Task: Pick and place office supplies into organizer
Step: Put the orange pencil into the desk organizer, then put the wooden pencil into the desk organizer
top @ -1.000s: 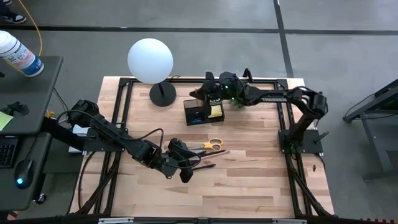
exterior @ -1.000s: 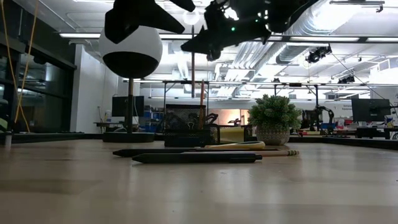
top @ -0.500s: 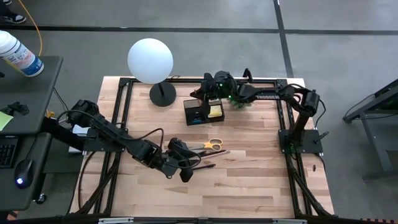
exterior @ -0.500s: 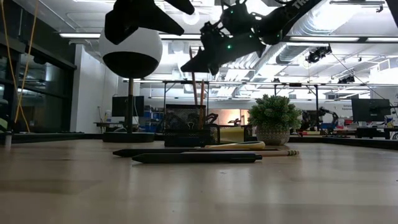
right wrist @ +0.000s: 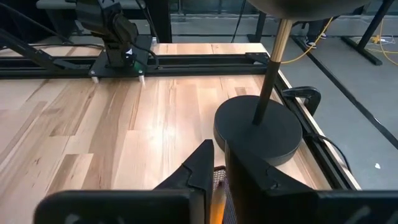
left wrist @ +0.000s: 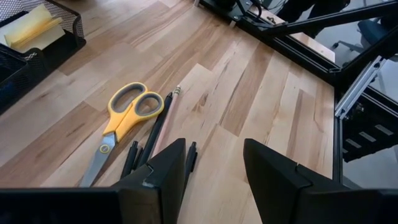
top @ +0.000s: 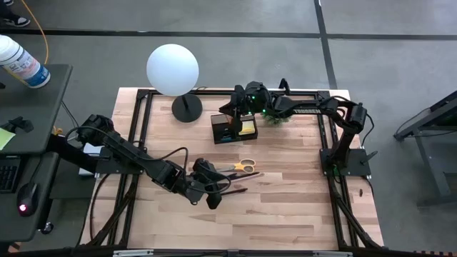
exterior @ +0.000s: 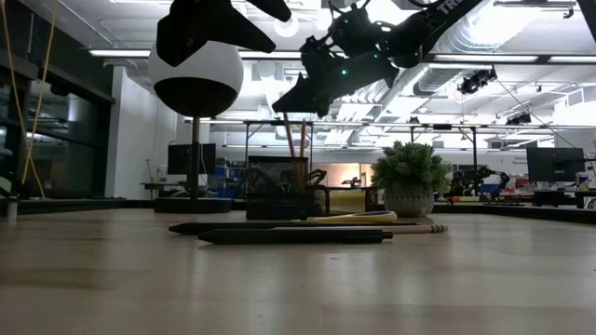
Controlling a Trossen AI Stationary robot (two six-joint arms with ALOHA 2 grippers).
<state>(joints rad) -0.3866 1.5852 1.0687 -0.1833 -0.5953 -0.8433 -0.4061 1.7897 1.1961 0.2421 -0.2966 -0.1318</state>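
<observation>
While the left gripper (left wrist: 214,165) gapes, one scissors (left wrist: 122,121), three pens (left wrist: 152,140) lie loose.

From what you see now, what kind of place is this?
Probably a robotics lab or workshop: exposed silver ceiling ducts, rows of workbenches with equipment behind, and a light wooden test table framed by black metal rails.

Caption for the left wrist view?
Left gripper, jaws open, above yellow-handled scissors and pens on the table.
</observation>
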